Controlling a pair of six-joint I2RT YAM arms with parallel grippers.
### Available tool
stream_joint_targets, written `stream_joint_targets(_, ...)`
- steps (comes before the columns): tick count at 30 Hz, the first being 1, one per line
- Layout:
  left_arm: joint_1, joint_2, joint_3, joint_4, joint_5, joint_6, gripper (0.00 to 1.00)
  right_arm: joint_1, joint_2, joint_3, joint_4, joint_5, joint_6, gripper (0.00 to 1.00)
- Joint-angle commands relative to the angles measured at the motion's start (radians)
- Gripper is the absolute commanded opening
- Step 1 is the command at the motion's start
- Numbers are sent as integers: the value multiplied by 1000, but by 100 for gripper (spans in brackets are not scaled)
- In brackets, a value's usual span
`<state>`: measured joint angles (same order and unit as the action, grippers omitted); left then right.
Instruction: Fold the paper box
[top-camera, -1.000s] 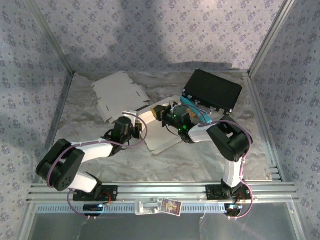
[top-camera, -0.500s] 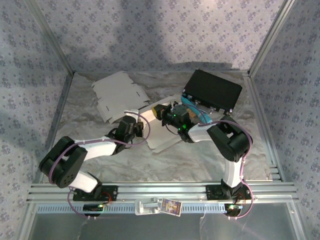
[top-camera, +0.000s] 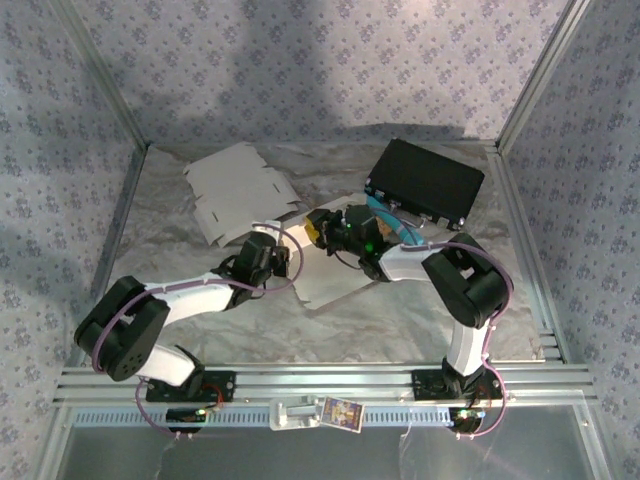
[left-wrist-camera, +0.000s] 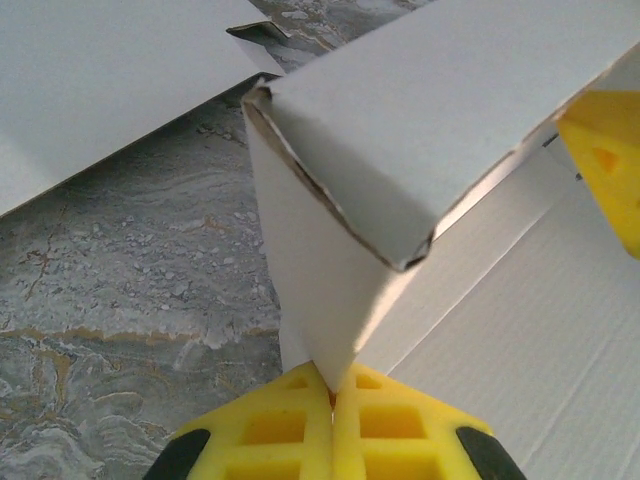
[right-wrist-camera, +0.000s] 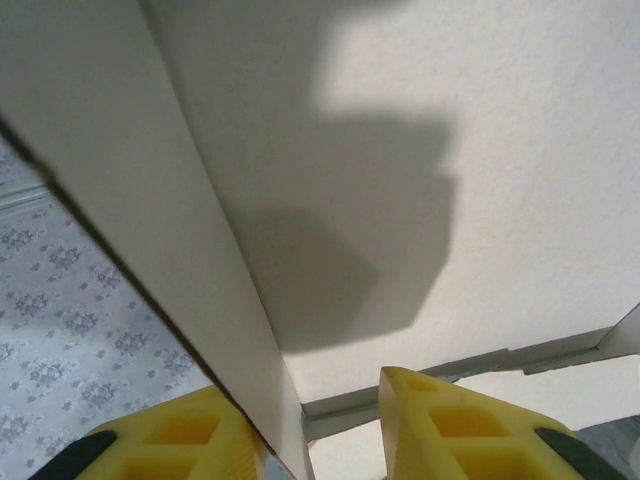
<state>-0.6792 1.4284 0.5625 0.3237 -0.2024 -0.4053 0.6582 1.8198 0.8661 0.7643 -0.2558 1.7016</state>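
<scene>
Left gripper (left-wrist-camera: 333, 392) pinches an upright flap of the paper box (left-wrist-camera: 400, 130) tight between its yellow pads. Right gripper (right-wrist-camera: 320, 405) stands parted around another wall (one pad touching, the other apart). The box lies centrally, with a black case (top-camera: 425, 180) just far-right of it.

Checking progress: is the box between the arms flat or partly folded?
Partly folded: one wall of the box stands creased upright, pinched in the left gripper.

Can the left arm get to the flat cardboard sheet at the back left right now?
Likely not yet: the left pincer is shut on a panel of the paper box and must let go first. Nothing lies between it and the flat sheet.
</scene>
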Motion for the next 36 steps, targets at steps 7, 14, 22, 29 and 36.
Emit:
stream_joint_targets(7,-14,-21,18,-10,22,22,0,-31,-42,28,-94,5,-39,33)
stream_joint_targets(14,-14,-10,25,-16,23,22,0,-61,-68,47,-125,4,-63,32)
stream_joint_targets(22,-14,-3,34,-23,23,26,0,-61,-45,49,-128,1,-55,19)
stream_joint_targets(29,-13,4,19,31,25,44,0,-57,-54,51,-206,-2,-48,0)
stream_joint_targets(36,4,46,39,75,41,54,19,-58,-62,38,-258,-18,-37,0)
